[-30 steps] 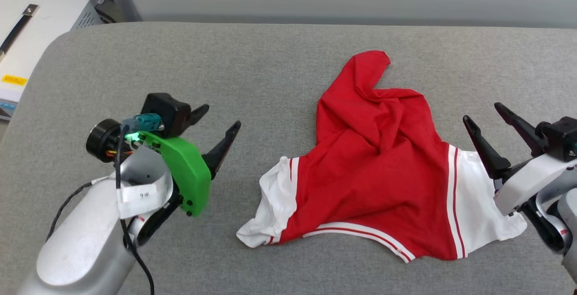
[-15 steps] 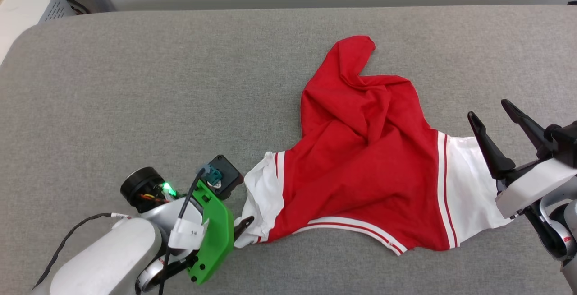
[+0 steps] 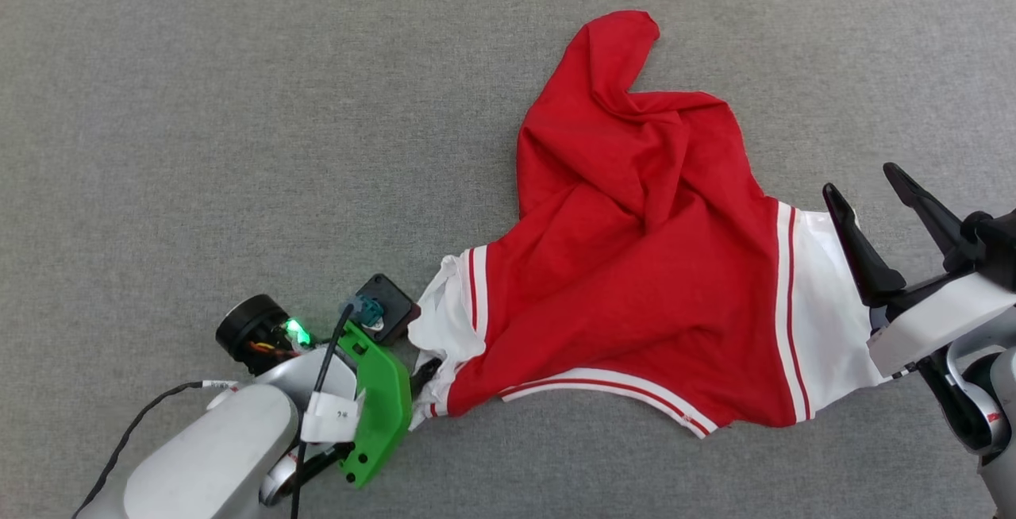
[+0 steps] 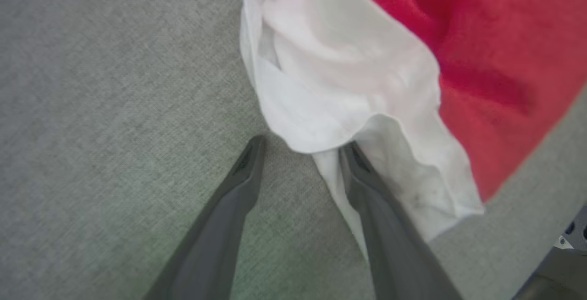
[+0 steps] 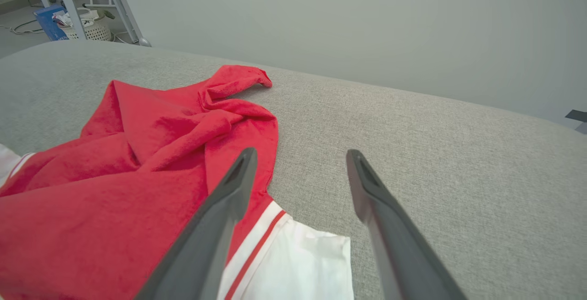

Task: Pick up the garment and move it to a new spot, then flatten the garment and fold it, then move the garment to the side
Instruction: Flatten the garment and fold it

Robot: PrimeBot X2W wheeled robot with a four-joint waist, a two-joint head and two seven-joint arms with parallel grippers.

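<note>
Red garment (image 3: 635, 265) lies crumpled, sleeves white (left fingers (image 4: 229, 208), right fingers (image 5: 215, 217) spread apart).

Garment (image 3: 635, 265) lies on fabric surface (image 3: 238, 146) — right-centre

Text you can read: none | white tag (image 3: 335, 417) on left arm (image 3: 210, 459): small dark marks, too blurred for you to read

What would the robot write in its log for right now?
step: grasp garment | left gripper: open, at white sleeve edge | right gripper: open, near other sleeve | garment: crumpled on grey surface
</note>
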